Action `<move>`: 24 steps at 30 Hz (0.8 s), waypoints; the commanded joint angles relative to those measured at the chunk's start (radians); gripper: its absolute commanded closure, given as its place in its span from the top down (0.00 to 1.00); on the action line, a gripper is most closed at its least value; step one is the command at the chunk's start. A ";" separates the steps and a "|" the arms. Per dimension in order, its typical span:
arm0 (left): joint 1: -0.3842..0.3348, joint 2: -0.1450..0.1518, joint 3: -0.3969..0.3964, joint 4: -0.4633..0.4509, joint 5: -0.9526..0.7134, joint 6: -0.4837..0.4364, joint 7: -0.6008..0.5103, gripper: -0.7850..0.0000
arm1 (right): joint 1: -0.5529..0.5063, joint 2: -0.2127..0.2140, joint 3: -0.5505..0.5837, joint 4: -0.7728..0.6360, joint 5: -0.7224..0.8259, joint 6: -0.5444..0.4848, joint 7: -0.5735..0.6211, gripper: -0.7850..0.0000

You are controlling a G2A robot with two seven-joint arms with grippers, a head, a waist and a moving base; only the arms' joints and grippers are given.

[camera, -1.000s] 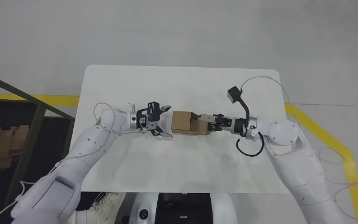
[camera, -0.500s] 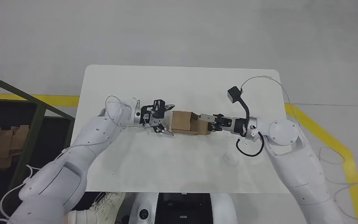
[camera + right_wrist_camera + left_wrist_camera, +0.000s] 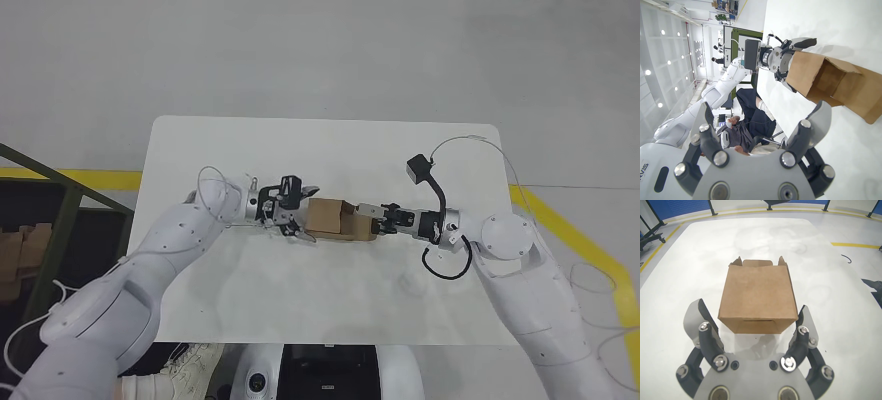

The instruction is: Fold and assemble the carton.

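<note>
A brown carton (image 3: 333, 220) lies on its side at the middle of the white table (image 3: 200, 150). Its closed end with a slot (image 3: 757, 320) faces my left gripper (image 3: 301, 211), which is open with a finger on either side of that end's corners (image 3: 752, 306). The carton's other end stands open, with loose flaps (image 3: 851, 89), and faces my right gripper (image 3: 371, 213). That gripper (image 3: 762, 111) is open, above the flaps, with nothing between its fingers. Past the carton, the right wrist view shows the left gripper (image 3: 800, 64).
The table has bare surface all around the carton. A small pale round mark (image 3: 408, 283) lies toward the front right. A short black curved piece (image 3: 847, 258) lies on the floor past the table edge. A dark frame (image 3: 60, 200) stands off the table's left side.
My left gripper has moved right, up to the carton, so its open fingers now flank the closed end. The carton and the right arm have stayed put.
</note>
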 commanded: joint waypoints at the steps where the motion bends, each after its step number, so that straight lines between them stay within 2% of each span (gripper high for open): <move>1: -0.005 -0.001 0.011 0.005 -0.009 0.003 0.003 1.00 | 0.000 0.000 0.000 0.000 0.000 0.000 0.000 1.00; 11: -0.024 -0.005 0.059 0.039 -0.050 0.009 0.009 1.00 | 0.000 0.000 0.000 0.000 0.000 0.000 0.000 1.00; 19: -0.035 -0.011 0.091 0.058 -0.082 0.010 0.010 0.83 | 0.000 0.000 0.000 0.000 0.000 0.000 0.000 1.00; 24: -0.040 -0.012 0.105 0.065 -0.093 0.015 0.015 0.81 | -0.004 0.000 -0.001 -0.002 -0.002 -0.001 -0.010 1.00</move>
